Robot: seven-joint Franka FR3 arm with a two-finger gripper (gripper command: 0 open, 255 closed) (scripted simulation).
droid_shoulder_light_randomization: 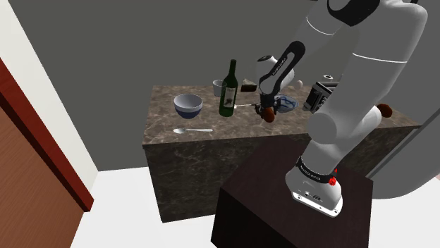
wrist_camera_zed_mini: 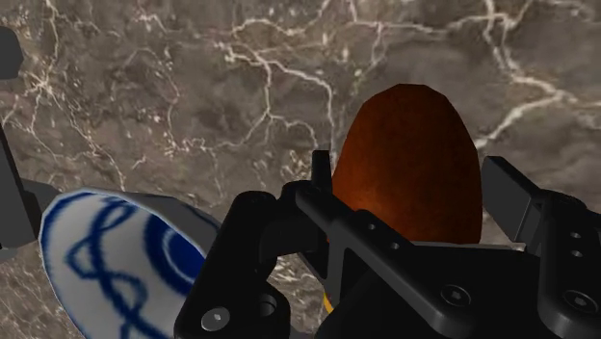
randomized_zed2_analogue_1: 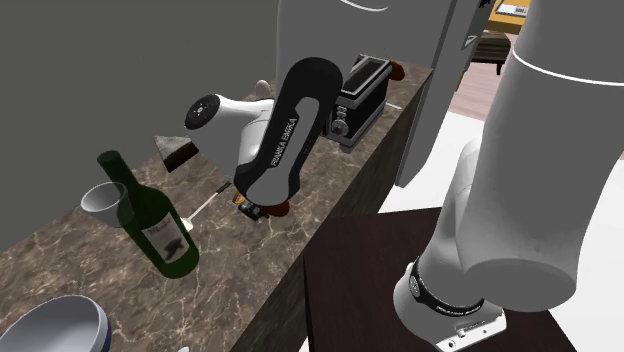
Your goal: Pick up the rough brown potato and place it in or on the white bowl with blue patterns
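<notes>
My black gripper [wrist_camera_zed_mini: 414,197] is shut on a rough brown potato [wrist_camera_zed_mini: 409,164], clasped between its two fingers [wrist_camera_zed_mini: 323,197] and held a little above the dark marble counter [wrist_camera_zed_mini: 193,87]. In the shoulder view the gripper [droid_shoulder_light_randomization: 266,113] hangs over the counter's middle with the potato [droid_shoulder_light_randomization: 269,118] at its tip. A white bowl with blue patterns [wrist_camera_zed_mini: 106,255] lies just beside the gripper, partly hidden by the hand. That bowl [droid_shoulder_light_randomization: 287,104] sits right beside the gripper. From the second exterior view the potato [randomized_zed2_analogue_1: 277,209] peeks out under the hand [randomized_zed2_analogue_1: 255,208].
A green wine bottle [droid_shoulder_light_randomization: 228,90], a pale cup [droid_shoulder_light_randomization: 218,87], a blue-grey bowl [droid_shoulder_light_randomization: 187,106] and a spoon [droid_shoulder_light_randomization: 192,131] occupy the counter's left in the shoulder view. A black appliance [droid_shoulder_light_randomization: 321,95] and another brown lump [droid_shoulder_light_randomization: 384,109] stand to the right. A dark wedge [randomized_zed2_analogue_1: 178,152] lies behind.
</notes>
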